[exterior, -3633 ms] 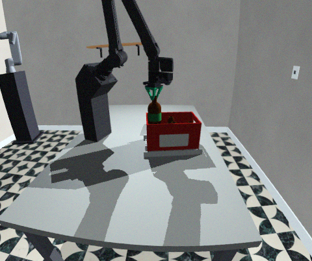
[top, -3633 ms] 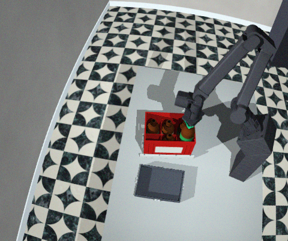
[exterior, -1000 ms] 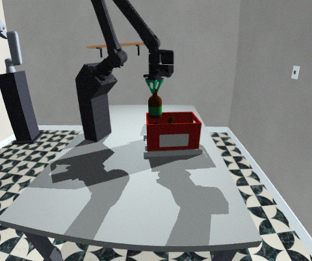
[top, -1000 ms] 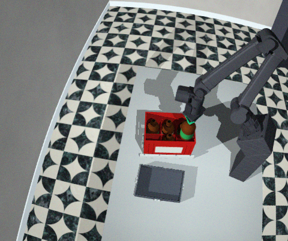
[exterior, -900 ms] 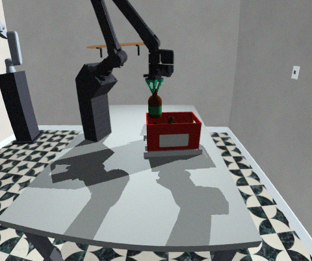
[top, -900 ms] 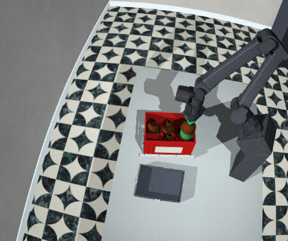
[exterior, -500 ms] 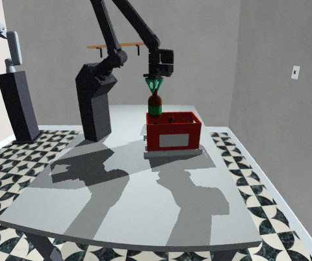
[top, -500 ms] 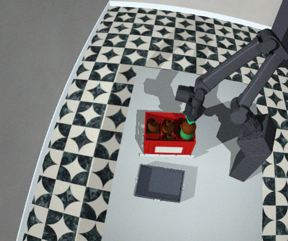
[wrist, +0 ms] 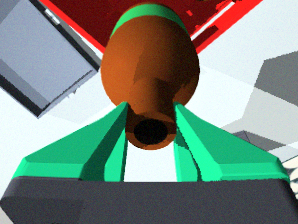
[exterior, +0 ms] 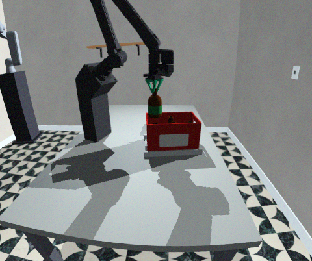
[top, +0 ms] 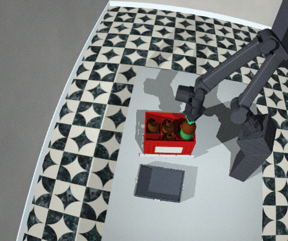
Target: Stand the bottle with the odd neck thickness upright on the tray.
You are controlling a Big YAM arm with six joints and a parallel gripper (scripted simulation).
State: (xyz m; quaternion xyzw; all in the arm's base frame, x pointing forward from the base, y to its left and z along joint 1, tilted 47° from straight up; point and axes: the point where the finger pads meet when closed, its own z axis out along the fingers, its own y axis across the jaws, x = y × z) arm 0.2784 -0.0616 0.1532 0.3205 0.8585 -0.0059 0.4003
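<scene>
My gripper (top: 190, 120) (exterior: 155, 92) (wrist: 150, 111) is shut on the neck of a brown bottle with a green label (top: 188, 129) (exterior: 155, 101) (wrist: 150, 55). The bottle hangs upright over the right side of the red crate (top: 149, 147) (exterior: 173, 128), its base near rim height. In the top view, other brown bottles stand in the crate: one at the left (top: 153, 127), one in the back middle (top: 168, 129) and one in the front middle (top: 169, 137). A fifth bottle is not visible there. The dark grey tray (top: 166, 181) (wrist: 45, 65) is empty.
The tray lies in front of the crate's labelled side in the top view, with a gap between them. The robot's base (top: 254, 147) (exterior: 93, 104) stands to the right of both in that view. A second, pale arm (exterior: 14, 49) stands on a pedestal away from the table.
</scene>
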